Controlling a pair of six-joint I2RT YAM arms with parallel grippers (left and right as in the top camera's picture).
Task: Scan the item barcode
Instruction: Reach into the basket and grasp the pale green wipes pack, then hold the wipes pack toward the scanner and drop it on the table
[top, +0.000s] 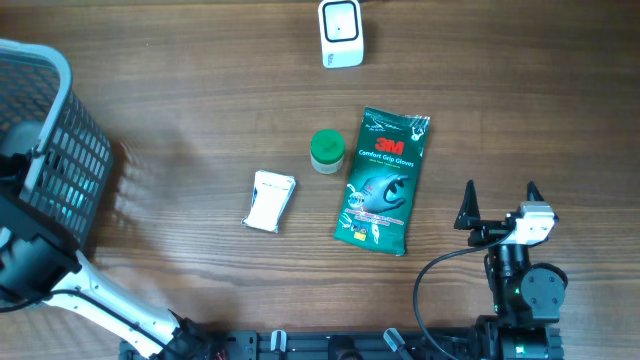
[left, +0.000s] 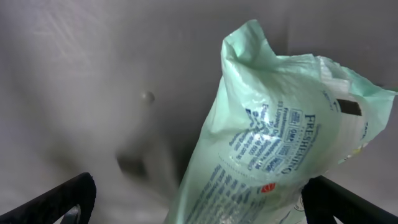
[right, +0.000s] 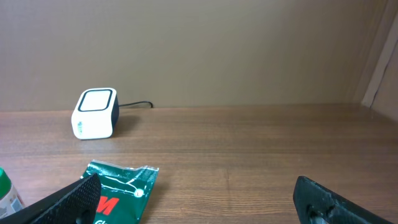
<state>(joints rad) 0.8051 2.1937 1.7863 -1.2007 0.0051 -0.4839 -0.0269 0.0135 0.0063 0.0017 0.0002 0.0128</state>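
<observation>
facing pale green bag (left: 273, 124) (in basket (top: 60, 150)), left hand (left: 199, 190) released, right hand (top: 500, 203) spread wide

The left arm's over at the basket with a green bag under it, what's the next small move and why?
Probably raise the left gripper straight up, clear of the basket. Its jaws stand wide open with the pale green bag loose between them, so that item looks released; the glove pack waits on the table.
</observation>
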